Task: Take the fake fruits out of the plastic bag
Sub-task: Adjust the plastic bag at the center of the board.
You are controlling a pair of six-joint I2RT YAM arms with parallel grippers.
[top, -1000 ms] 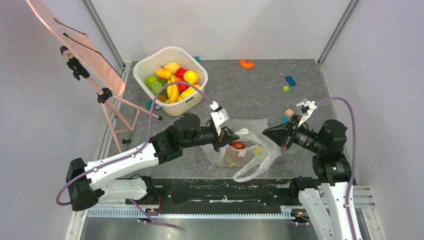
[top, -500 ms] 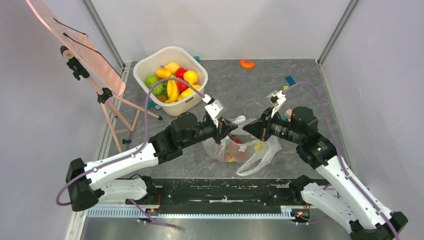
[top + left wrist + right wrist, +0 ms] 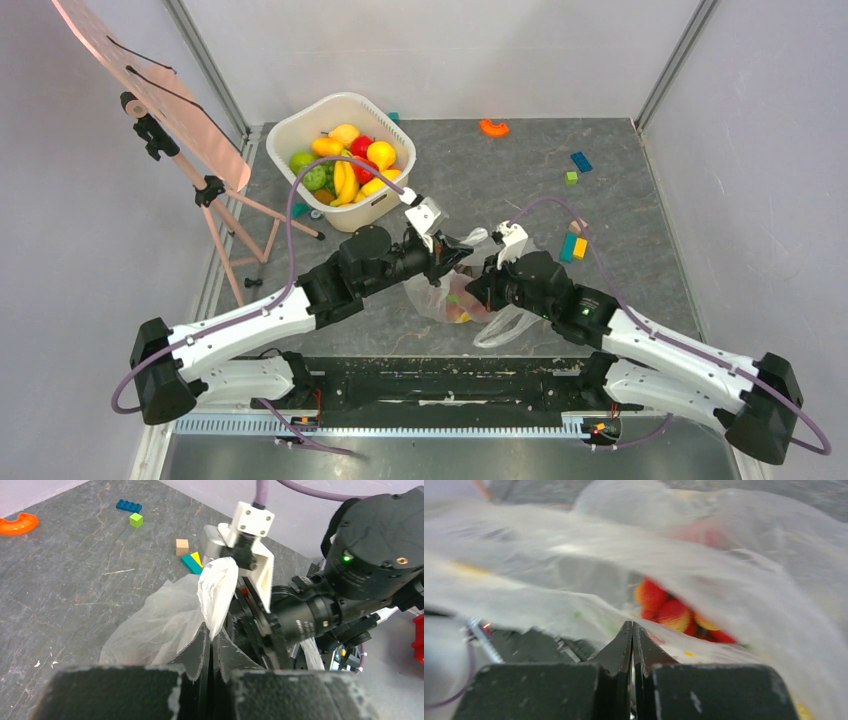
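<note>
the plastic bag (image 3: 440, 298), at 5 o'clock from the white tub (image 3: 340, 98) with light fake fruits (image 3: 669, 612) inside, is limp, slippery film, best held by a bunched fold; left gripper (image 3: 210, 639) clenches one, right gripper (image 3: 632, 627) is clenched at the film, hold unconfirmed.

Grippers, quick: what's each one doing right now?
Left gripper: closed on the plastic bag.
Right gripper: closed at the bag's edge; grip unclear.
</note>
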